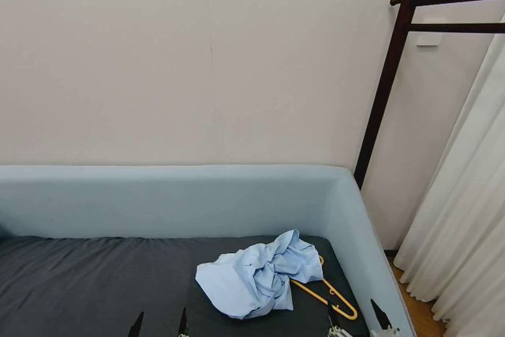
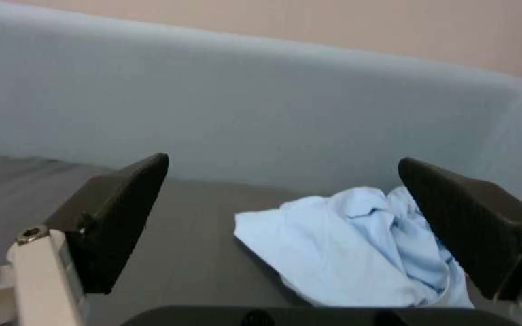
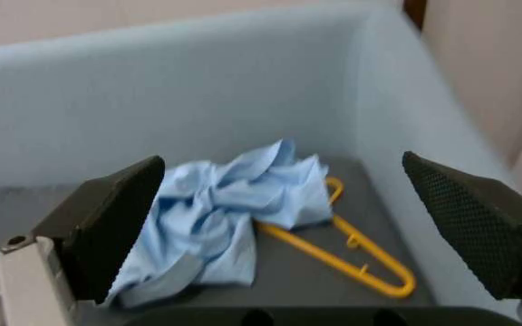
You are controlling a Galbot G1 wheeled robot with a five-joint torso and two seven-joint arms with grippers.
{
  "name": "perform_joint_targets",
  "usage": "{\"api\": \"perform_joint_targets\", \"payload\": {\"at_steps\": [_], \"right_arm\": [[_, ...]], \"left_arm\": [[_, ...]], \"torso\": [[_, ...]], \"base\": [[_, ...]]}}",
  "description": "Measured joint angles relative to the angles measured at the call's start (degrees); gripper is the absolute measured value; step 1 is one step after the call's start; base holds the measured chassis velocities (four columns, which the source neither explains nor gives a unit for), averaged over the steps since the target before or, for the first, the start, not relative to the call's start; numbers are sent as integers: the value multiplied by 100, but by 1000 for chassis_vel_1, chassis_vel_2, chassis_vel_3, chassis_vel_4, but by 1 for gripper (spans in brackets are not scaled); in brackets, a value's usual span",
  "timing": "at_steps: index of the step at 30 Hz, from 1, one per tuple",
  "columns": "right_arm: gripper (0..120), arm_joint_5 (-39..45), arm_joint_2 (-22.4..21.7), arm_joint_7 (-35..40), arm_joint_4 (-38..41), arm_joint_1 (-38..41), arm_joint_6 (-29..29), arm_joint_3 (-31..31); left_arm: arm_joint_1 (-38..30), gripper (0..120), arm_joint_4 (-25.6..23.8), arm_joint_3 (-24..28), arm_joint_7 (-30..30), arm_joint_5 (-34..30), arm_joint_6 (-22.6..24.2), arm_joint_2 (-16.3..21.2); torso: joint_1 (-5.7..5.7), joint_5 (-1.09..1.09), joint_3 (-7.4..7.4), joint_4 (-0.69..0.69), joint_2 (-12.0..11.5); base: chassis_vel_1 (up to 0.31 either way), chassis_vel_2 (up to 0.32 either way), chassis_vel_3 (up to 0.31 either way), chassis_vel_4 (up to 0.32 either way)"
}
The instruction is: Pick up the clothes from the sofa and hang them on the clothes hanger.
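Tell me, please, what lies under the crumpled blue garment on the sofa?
A yellow hanger sticks out from under the blue garment, on the dark seat cushion. The cloth hides the hanger's other end.

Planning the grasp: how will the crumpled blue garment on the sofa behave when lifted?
The blue garment lies in soft crumpled folds, so probably floppy, drooping when lifted. It looks thin, likely light. It overlaps the yellow hanger, which might snag and drag.

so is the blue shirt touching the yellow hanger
Touching. The right wrist view shows the blue shirt draped over one end of the yellow hanger, hiding that end.
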Motion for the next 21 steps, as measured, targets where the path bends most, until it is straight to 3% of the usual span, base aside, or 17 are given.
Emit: {"api": "perform_joint_targets", "payload": {"at_steps": [2,3,8,9,13,14,17,18,21], "right_arm": [[100,556,-532,73,-219,382,-460,-112],[100,556,-532,73,-219,382,-460,-112],[100,1240,-1718,74,-875,1607,-854,-764],[100,1240,-1718,74,-875,1607,-854,-764],[100,2180,-2369,434,-1418,3030,-1414,-2074],[100,2180,-2369,434,-1418,3030,-1414,-2074],[100,2460,-2357,688,-2346,4328,-1722,-3228],[100,2460,-2357,688,-2346,4328,-1722,-3228],[100,2606,-1973,701,-3410,5302,-1756,-4036]], "left_arm": [[101,100,57,-29,10,-2,-107,-36],[101,100,57,-29,10,-2,-107,-36],[246,100,132,-142,-1,16,-266,-81],[246,100,132,-142,-1,16,-266,-81],[335,100,166,-110,-49,109,-307,-194],[335,100,166,-110,-49,109,-307,-194],[406,100,273,-104,-101,194,-418,-351],[406,100,273,-104,-101,194,-418,-351],[494,100,327,-168,-146,203,-490,-459]], "torso": [[0,1,0,4,0],[0,1,0,4,0],[0,1,1,4,0],[0,1,1,4,0],[0,1,0,3,0],[0,1,0,3,0],[1,0,1,5,-1],[1,0,1,5,-1],[1,0,1,5,-1]], "base": [[0,0,0,0],[0,0,0,0],[0,0,0,0],[0,0,0,0],[0,0,0,0],[0,0,0,0],[0,0,0,0],[0,0,0,0],[0,0,0,0]]}}
